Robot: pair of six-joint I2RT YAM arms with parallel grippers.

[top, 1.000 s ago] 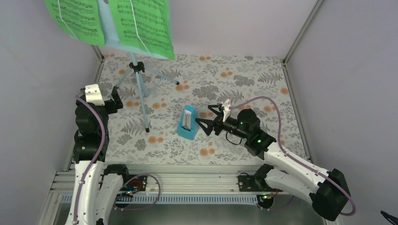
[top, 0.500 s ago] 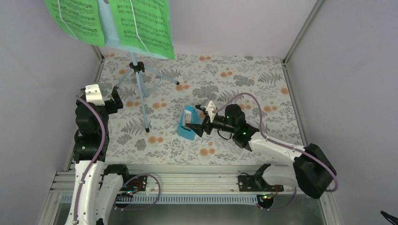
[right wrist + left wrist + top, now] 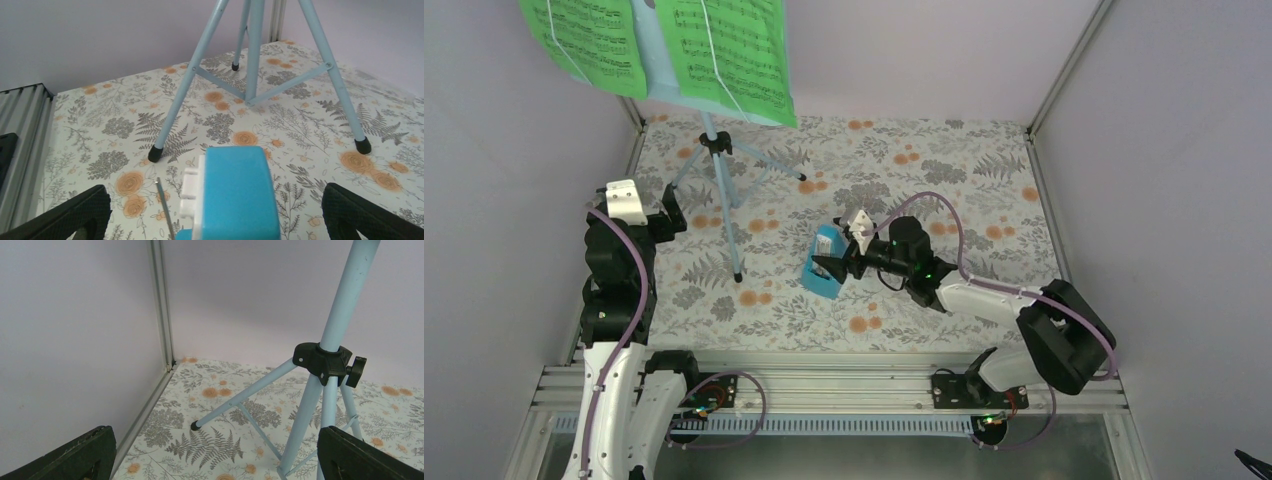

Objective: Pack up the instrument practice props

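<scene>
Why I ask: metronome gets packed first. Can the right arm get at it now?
Probably yes: the open right tool is lined up on the metronome, with nothing between them.

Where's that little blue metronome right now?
Overhead view: the metronome stands mid-table on the floral cloth, right of the music stand legs, with the open right hand straddling it.

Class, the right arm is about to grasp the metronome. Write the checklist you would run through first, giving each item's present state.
1. Right gripper open: ok.
2. Small blue wedge-shaped metronome with white face centred between its jaws: ok.
3. Metronome upright on the floral table: ok.
4. Pale blue tripod music stand legs clear of the metronome: ok.
5. Left gripper open and empty: ok.
6. Bright green sheet-music pages removed from the stand: not ok.
</scene>
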